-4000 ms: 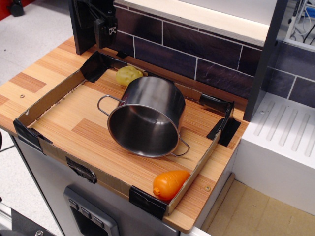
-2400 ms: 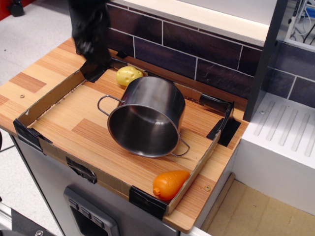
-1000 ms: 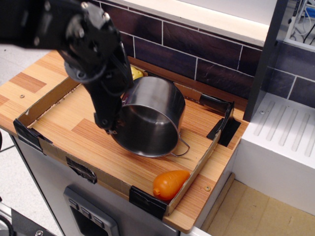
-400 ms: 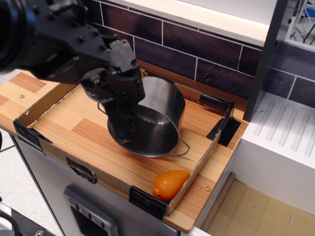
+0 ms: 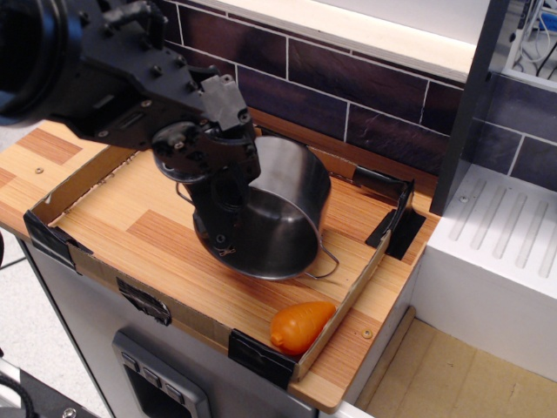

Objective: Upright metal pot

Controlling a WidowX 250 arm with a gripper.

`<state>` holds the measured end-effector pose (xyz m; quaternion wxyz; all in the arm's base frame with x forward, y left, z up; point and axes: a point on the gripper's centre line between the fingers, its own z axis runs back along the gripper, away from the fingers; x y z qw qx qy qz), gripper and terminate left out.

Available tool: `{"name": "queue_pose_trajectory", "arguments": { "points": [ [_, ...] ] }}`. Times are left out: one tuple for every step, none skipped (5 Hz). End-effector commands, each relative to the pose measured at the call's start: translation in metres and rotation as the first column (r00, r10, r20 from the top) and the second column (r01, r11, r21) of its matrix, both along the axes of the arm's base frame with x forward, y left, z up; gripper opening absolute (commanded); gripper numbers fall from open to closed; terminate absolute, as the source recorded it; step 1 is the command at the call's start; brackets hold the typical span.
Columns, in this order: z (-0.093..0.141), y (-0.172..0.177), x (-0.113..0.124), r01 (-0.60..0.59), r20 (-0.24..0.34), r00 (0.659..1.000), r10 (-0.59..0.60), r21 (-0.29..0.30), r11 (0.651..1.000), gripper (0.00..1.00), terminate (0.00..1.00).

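One metal pot (image 5: pixel 283 213) – on its side, mouth toward camera | gripper (image 5: pixel 222 239) at left rim – jaw state unclear | orange toy (image 5: pixel 300 325) near corner

The metal pot (image 5: pixel 283 213) is polished steel, mirror-bright outside and a duller brushed grey inside, with thin wire handles. Over its rim, the gripper (image 5: pixel 218 239) looks like matt black plastic with small metal screws. The table (image 5: pixel 130 222) under the pot is smooth striped wood with a light sheen. Around the pot runs a low fence (image 5: pixel 83 170) of rough brown cardboard, its corners bound with glossy black tape. Near the pot, the orange carrot (image 5: pixel 300 324) is shiny plastic. Behind the pot, the wall tiles (image 5: pixel 348 83) are dark and glazed.
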<state>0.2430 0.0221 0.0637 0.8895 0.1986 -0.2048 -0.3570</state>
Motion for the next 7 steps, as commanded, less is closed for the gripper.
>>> {"name": "queue_pose_trajectory", "arguments": {
  "points": [
    [0.014, 0.018, 0.01, -0.034, -0.075, 0.997, 0.032, -0.02, 0.999, 0.0, 0.0],
    [0.019, 0.025, 0.017, -0.069, -0.113, 0.991, 0.068, -0.007, 0.998, 0.0, 0.0],
    [0.025, 0.034, 0.024, -0.135, -0.238, 0.963, 0.13, -0.007, 0.991, 0.0, 0.0],
    [0.028, 0.044, 0.024, -0.182, -0.407, 0.902, 0.147, -0.051, 0.982, 0.0, 0.0],
    [0.03, 0.049, 0.02, -0.192, -0.53, 0.842, 0.102, -0.116, 0.975, 0.0, 0.0],
    [0.032, 0.054, 0.019, -0.229, -0.616, 0.783, 0.085, -0.159, 0.96, 0.0, 0.0],
    [0.03, 0.062, 0.02, -0.294, -0.651, 0.75, 0.116, -0.171, 0.94, 0.0, 0.0]
  ]
}}
